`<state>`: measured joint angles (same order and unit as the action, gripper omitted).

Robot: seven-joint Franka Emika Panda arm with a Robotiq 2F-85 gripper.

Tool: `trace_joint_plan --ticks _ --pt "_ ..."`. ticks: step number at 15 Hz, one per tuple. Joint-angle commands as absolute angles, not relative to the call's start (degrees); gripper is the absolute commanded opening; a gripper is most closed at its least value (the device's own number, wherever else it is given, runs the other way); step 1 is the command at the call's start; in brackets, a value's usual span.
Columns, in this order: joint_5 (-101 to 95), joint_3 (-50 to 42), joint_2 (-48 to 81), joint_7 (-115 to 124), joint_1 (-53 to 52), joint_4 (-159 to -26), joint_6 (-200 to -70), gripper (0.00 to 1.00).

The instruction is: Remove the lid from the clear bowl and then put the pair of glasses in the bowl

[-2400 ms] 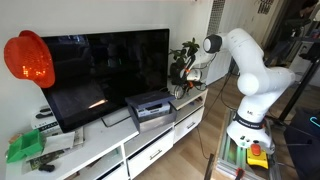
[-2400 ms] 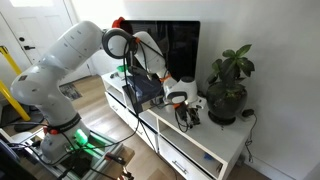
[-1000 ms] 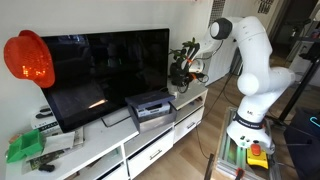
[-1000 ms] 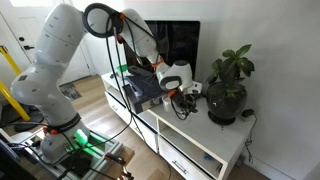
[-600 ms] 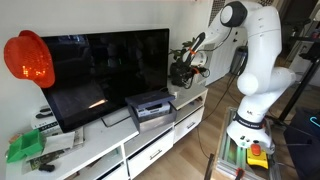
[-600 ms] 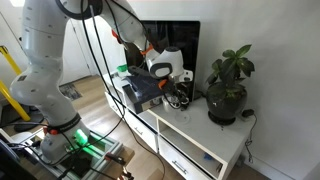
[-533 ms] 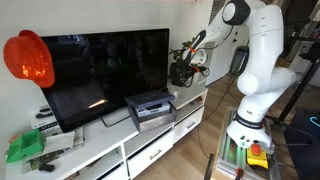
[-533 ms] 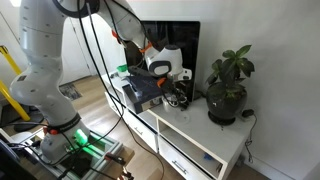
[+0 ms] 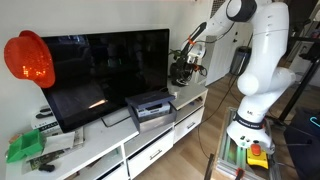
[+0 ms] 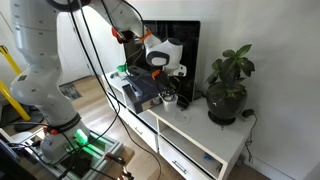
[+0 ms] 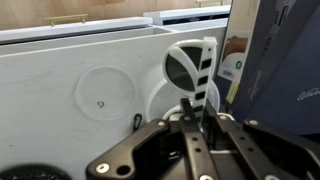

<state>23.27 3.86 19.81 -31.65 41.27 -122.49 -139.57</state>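
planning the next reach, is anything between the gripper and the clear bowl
Yes, a small black object is. In the wrist view the clear bowl lies on the white cabinet top, with a small black object on the surface between it and the gripper. In an exterior view the grey device and the plant stand off to either side.

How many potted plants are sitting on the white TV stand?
1. The potted plant stands near the end of the white TV stand, beside the television. Others may be hidden from these views.
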Motion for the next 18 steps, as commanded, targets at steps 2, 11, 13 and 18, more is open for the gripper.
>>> trace_joint_plan --ticks 2,11,13,18 --pt "28.2 1.6 23.7 -34.8 39.0 -117.2 -134.1 0.03" --pt "27.7 0.7 31.4 -32.5 36.0 -110.4 -134.3 0.03" --pt "27.6 0.8 32.7 -32.3 35.5 -109.3 -134.8 0.03" --pt "26.8 0.7 35.0 -31.6 34.3 -107.5 -135.1 0.05"
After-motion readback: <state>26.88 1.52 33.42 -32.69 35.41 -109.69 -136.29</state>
